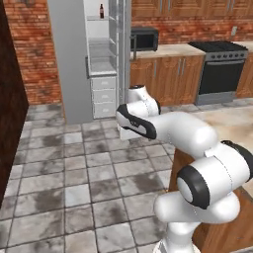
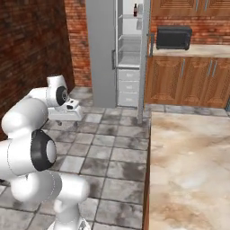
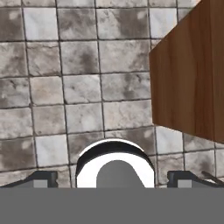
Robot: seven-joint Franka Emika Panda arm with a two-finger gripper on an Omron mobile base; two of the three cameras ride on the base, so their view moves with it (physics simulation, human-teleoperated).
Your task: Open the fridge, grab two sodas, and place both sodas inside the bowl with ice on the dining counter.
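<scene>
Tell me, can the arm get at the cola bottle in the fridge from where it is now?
Probably not. The cola bottle stands on a high shelf of the open fridge, far across the tiled floor, while the open pincer points down at the tiles.

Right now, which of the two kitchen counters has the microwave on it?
The wall counter beside the open fridge carries the dark microwave. The marbled dining counter, nearer the robot, does not.
</scene>
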